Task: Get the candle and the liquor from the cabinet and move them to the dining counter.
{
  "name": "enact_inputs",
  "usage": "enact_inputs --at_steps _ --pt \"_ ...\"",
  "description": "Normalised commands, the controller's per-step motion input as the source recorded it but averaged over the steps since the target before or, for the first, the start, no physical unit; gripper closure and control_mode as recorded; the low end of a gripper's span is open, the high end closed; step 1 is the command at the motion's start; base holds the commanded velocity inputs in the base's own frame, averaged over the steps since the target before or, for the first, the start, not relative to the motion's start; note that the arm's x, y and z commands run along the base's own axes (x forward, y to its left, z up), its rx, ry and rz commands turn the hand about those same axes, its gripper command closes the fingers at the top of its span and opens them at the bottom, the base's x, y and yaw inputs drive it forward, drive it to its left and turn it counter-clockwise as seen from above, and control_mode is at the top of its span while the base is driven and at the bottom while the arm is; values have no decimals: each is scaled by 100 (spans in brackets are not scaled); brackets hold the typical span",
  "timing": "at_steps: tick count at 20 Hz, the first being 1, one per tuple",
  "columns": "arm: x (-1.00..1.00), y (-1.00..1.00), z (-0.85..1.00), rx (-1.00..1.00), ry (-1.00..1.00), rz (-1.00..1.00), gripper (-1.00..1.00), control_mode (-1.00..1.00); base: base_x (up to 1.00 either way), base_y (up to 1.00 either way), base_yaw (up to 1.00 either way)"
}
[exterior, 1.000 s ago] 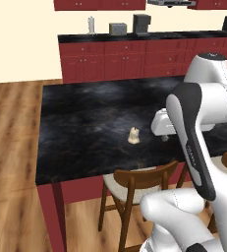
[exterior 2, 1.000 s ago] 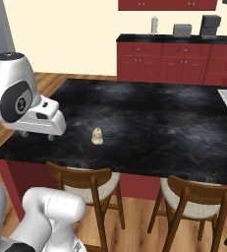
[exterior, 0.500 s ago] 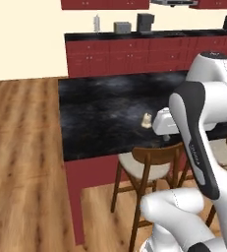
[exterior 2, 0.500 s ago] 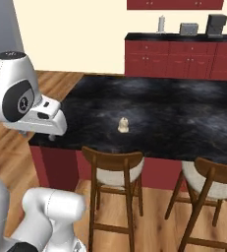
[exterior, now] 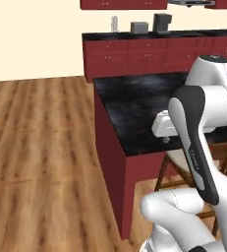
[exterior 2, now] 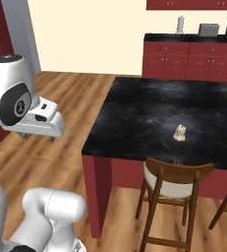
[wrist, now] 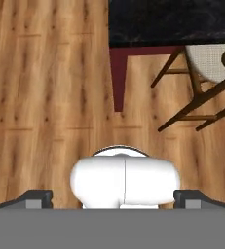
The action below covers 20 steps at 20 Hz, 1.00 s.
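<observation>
1. The candle (exterior 2: pixel 180 133) stands upright on the dining counter (exterior 2: pixel 134 123), right of centre in your right base view, well in from the near edge of the black marbled top.
2. A wooden stool (exterior 2: pixel 176 182) with a cream seat sits tucked at the counter's near side, just below the candle in that frame.
3. Your gripper (wrist: pixel 112 197) shows in the hand view as two dark fingertips (wrist: pixel 35 198) at the lower left and lower right, set wide apart with nothing between them.
4. That same view looks down on the plank floor (wrist: pixel 46 97), with the counter's corner at the top and a stool (wrist: pixel 206 78) at the upper right.
5. In your left base view the counter (exterior: pixel 129 106) lies mid-frame, its left end facing bare floor.
6. The far black counter (exterior: pixel 134 35) carries a white bottle (exterior: pixel 114 23) and two dark appliances, at the top of that frame.
</observation>
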Motion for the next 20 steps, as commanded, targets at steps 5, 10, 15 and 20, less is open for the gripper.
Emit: enact_inputs --at_steps 5,10,15,20 --pt "0 0 0 0 0 0 -100 100 66 100 0" --pt "0 0 0 0 0 0 -100 100 87 100 0" --pt "0 0 0 0 0 0 -100 100 100 100 -4" --pt "0 0 0 0 0 0 -100 100 100 82 -12"
